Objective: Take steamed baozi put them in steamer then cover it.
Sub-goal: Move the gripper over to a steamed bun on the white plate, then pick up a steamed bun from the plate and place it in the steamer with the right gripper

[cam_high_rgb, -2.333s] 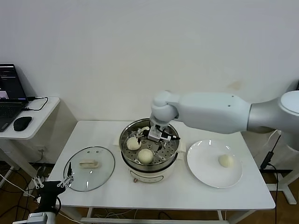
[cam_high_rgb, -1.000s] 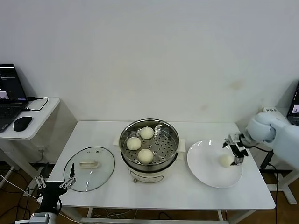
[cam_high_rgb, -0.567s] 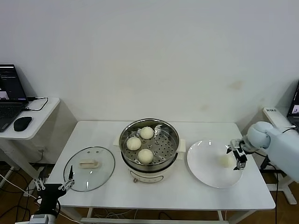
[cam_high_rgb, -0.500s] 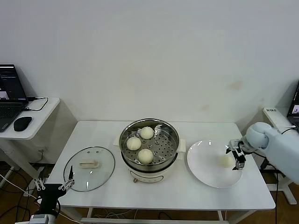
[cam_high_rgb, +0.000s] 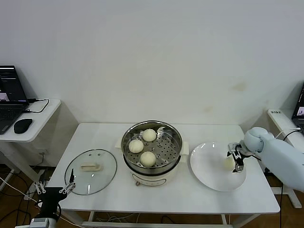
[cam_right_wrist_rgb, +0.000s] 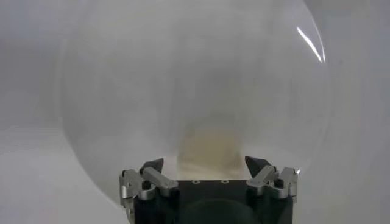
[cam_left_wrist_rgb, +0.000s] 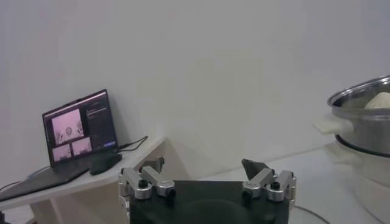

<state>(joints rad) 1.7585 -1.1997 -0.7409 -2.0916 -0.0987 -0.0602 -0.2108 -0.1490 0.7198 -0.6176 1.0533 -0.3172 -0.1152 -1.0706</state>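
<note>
The steamer [cam_high_rgb: 127,138] stands mid-table with three steamed baozi [cam_high_rgb: 147,158] on its perforated tray; its steel pot [cam_left_wrist_rgb: 364,115] also shows in the left wrist view. A fourth baozi [cam_high_rgb: 228,163] lies on the white plate [cam_high_rgb: 209,168] to the right. My right gripper [cam_high_rgb: 234,159] is down at that bun, open, one finger on each side; the right wrist view shows the bun [cam_right_wrist_rgb: 207,147] between the spread fingertips of the right gripper [cam_right_wrist_rgb: 204,163], with no clear contact. The cover [cam_high_rgb: 90,172] lies flat on the table to the left. My left gripper [cam_high_rgb: 53,186] hangs open and idle above table height near the table's front left corner.
A side table at the far left holds a laptop [cam_high_rgb: 9,97] and a mouse [cam_high_rgb: 22,125]; the laptop [cam_left_wrist_rgb: 79,125] also shows in the left wrist view. The wall runs close behind the table. The left gripper [cam_left_wrist_rgb: 202,164] holds nothing.
My right gripper has left the steamer, where a third bun now lies, crossed to the plate and sunk around the last bun. The left arm has barely moved.
</note>
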